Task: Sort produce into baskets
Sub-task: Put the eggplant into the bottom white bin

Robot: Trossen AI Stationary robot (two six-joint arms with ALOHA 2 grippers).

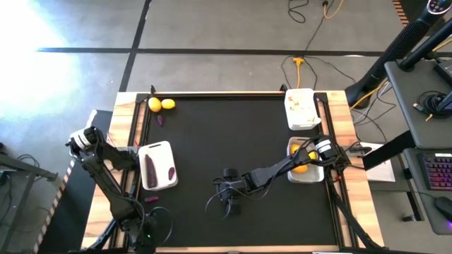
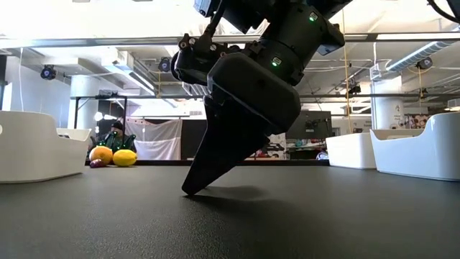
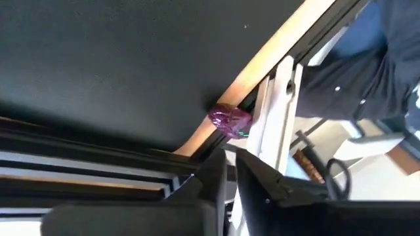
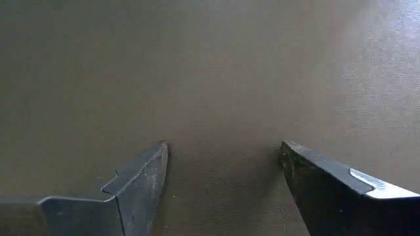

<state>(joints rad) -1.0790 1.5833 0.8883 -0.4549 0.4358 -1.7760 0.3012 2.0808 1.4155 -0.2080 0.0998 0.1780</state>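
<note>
Right gripper (image 1: 229, 206) low over bare black mat (image 1: 233, 141), near-centre, jaws spread, holding nothing. Left gripper (image 1: 150, 236) parked at near-left table corner, jaws nearly shut, empty. A round orange and a yellow lemon (image 1: 161, 104) far-left. Small white rectangular plastic tray (image 1: 157, 165) at left holds dark purple pieces.

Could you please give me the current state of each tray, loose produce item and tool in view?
Left tray: holds two purple pieces.
Far right tray: holds whitish garlic.
Near right tray: holds orange fruit, under the right arm.
An orange and a lemon: loose at the far left corner.
Small purple piece: loose beside them.
Right tool: open, empty, low over the mat.
Left tool: at the table's left edge.
</note>
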